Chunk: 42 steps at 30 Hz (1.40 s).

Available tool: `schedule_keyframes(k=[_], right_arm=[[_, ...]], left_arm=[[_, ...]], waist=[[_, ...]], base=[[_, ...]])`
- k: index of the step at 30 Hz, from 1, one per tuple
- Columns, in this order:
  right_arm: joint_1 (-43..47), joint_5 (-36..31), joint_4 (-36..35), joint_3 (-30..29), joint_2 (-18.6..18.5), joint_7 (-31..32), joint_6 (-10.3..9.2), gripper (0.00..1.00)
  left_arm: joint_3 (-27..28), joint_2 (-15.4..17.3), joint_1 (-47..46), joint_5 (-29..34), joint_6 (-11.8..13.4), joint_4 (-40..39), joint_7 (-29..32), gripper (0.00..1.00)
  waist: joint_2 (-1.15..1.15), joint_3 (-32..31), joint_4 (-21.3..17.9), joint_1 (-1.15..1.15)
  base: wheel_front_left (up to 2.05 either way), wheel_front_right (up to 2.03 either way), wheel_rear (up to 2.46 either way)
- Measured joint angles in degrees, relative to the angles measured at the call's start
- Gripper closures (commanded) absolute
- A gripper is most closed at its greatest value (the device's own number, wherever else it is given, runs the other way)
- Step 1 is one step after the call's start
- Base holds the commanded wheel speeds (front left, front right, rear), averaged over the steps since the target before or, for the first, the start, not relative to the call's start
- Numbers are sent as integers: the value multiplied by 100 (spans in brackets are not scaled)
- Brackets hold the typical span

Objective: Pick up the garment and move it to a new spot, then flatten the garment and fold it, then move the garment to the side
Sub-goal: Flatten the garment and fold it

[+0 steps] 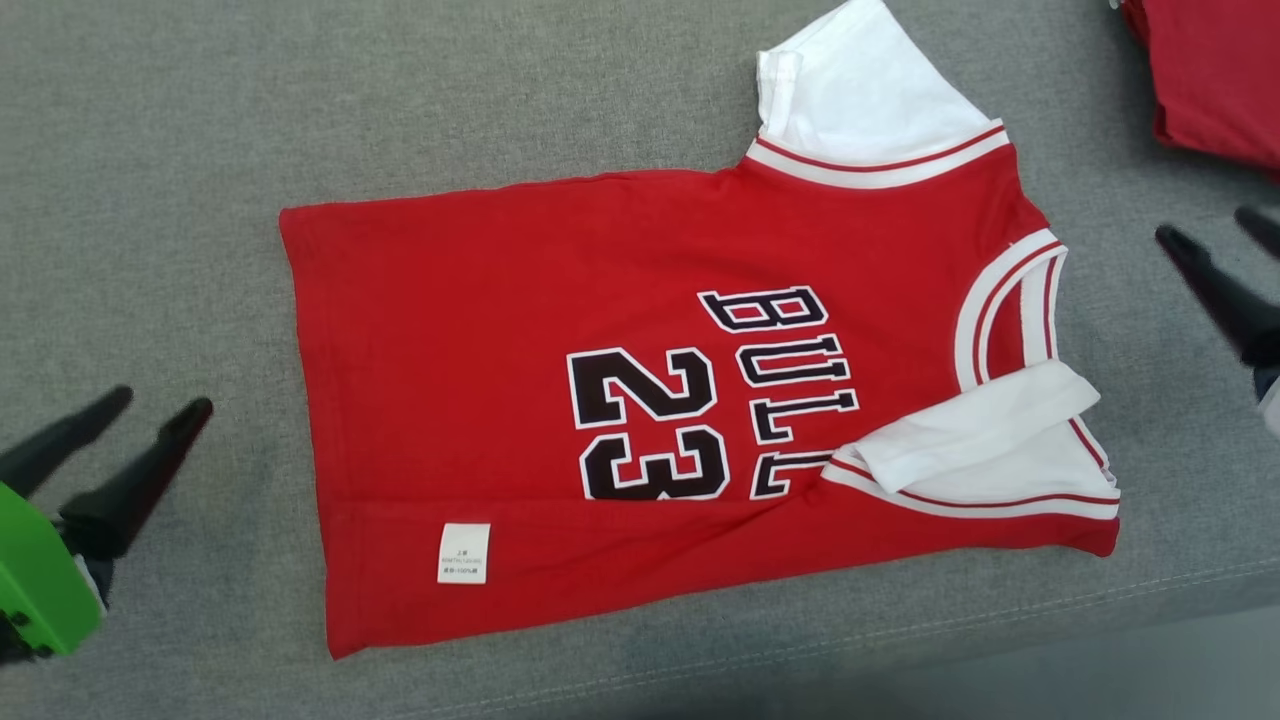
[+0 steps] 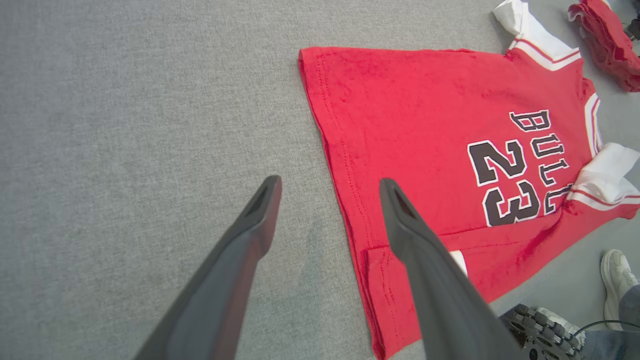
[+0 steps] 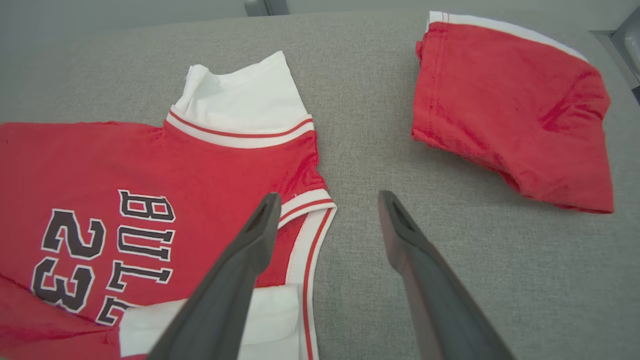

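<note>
A red jersey [image 1: 560, 300] with white sleeves and the print "BULLS 23" lies spread on the grey cloth surface [image 1: 300, 100], hem to the left, collar to the right. Its near edge is folded over, with a white label [image 1: 463, 552] showing. One white sleeve [image 1: 870, 90] points away; the other [image 1: 975, 425] is tucked over the front. My left gripper [image 1: 170, 400] stands open off the hem's left side, holding nothing. In the left wrist view the left gripper [image 2: 330, 185] straddles the jersey [image 2: 425, 125] hem. My right gripper [image 1: 1215, 225] is open beside the collar, empty; the right gripper [image 3: 327, 200] hovers to the right of the neckline [image 3: 310, 210].
A second red garment [image 3: 515, 110] with white trim lies folded at the far right [image 1: 1215, 80]. The surface's front edge [image 1: 1100, 600] runs close to the jersey's near side. A person's shoe [image 2: 617, 280] and a cable are on the floor beyond that edge.
</note>
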Motion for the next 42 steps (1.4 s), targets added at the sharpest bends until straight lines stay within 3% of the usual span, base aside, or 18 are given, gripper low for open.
schedule_keyframes(k=[2, 8, 14, 20, 27, 42], right_arm=[[-474, -48, 23, 4, -107, 192, -2, 0], [-1890, -183, 223, 275, -79, 705, -11, 0], [-2977, -324, 417, 738, 265, 1040, -41, 0], [-3805, -512, 632, 1083, 591, 1200, 98, 0], [-4179, -711, 1343, 1274, 850, 1199, 153, 0], [-4593, -865, 2175, 1440, 1136, 1115, 222, 0]], left_arm=[[12, 231, -361, -43, 0, -35, 338, 0], [-12, 352, -1444, -442, -26, -116, 1159, 0], [-62, 389, -2180, -723, -25, 97, 1819, 0], [-57, 328, -2799, -760, -25, 264, 2040, 0], [-411, -77, -3165, -765, -25, 631, 2324, 0], [-636, -368, -3977, -716, -29, 1099, 2642, 0]], waist=[[0, 117, 1, 0], [0, 534, 17, 0], [0, 999, 35, 1], [0, 1478, 11, 1], [0, 1851, -139, 1], [0, 1941, -267, 1]], base=[[0, 0, 0], [0, 0, 0], [0, 0, 0], [0, 0, 0], [0, 0, 0], [0, 0, 0]])
